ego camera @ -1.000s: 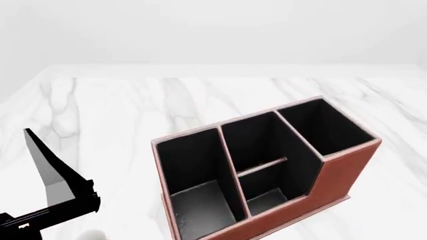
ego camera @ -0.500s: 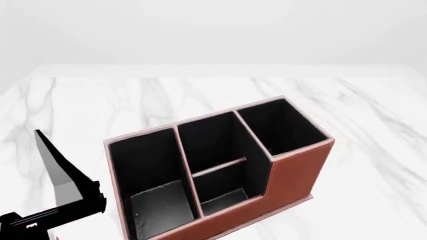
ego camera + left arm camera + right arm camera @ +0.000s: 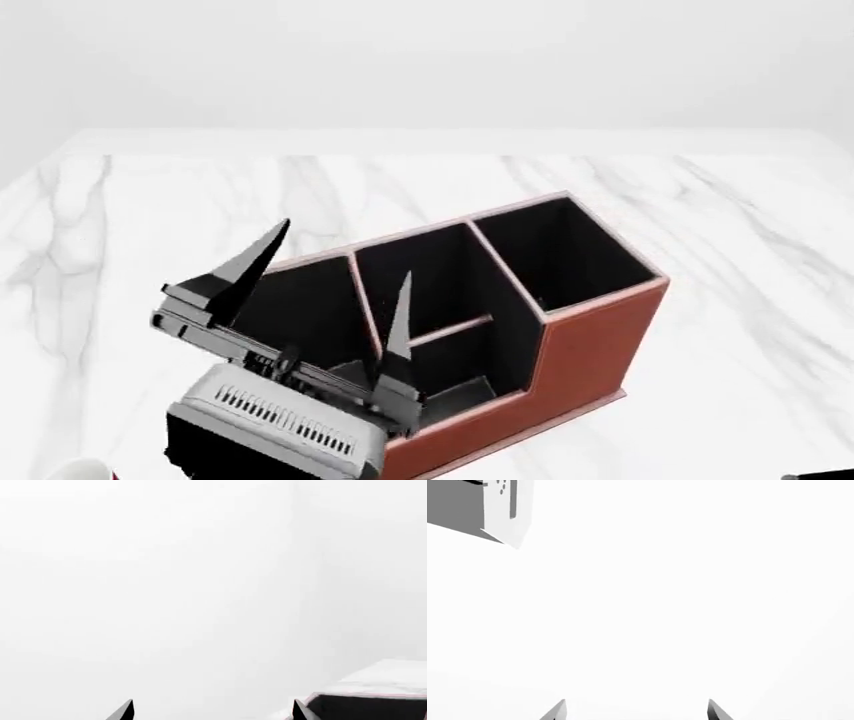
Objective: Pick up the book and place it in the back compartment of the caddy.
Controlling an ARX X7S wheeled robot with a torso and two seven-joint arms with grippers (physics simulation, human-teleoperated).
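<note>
The book is not in any view. The reddish-brown caddy with black-lined cells and pale pink rims stands on the white marble table. Its tall back compartment is the far right one and looks empty. My left gripper is open and empty. It is raised in front of the caddy's front-left cells with its fingers pointing up and away. In the left wrist view the left gripper shows only two spread tips, with a corner of the caddy beside one. My right gripper is open and empty against blank white.
A white and red sliver shows at the bottom left edge of the head view. A grey-white box shape hangs in a corner of the right wrist view. The table's far edge meets a white wall.
The head view first shifted, sliding the caddy leftward in frame. My left gripper then rose from the lower left corner to in front of the caddy's left cells, jaws spread.
</note>
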